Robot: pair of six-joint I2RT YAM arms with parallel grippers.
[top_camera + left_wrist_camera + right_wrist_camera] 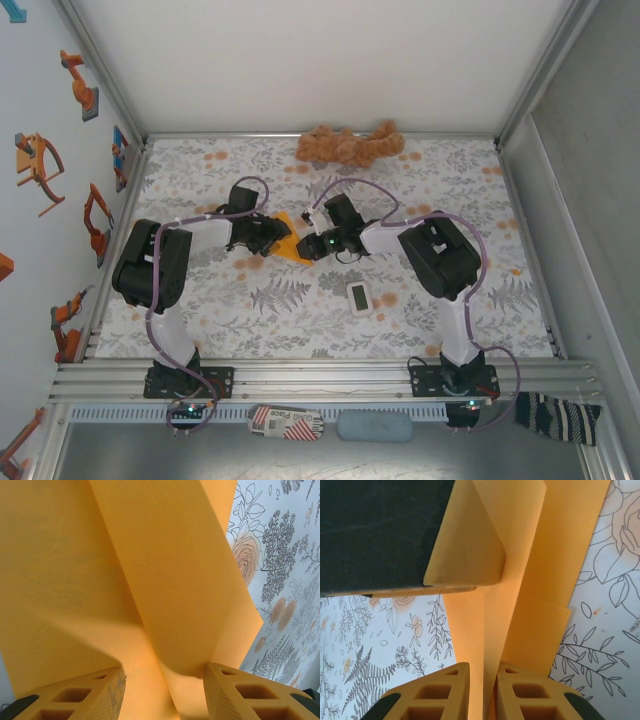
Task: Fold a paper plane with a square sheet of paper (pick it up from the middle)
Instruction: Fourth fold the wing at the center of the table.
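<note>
While my right claw [482, 672] clamps the paper sheet [530, 555] on its crease, my left claw [165, 672] gapes astride it — mid-fold, I judge; next, sharpen that crease.

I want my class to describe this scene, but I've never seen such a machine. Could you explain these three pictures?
These are two robot arms, left and right, bolted at the near edge of a floral-patterned table. The top picture looks down from above and behind; the other two come from cameras on each wrist, looking along that arm's yellow fingers. Between the arms sits a thin orange sheet of paper, already partly folded. The right claw pinches a raised ridge of it. The left claw has paper between its spread fingers; whether it grips, I cannot tell. Also on the table: a small white rectangular device and a brown plush toy at the far edge.
</note>
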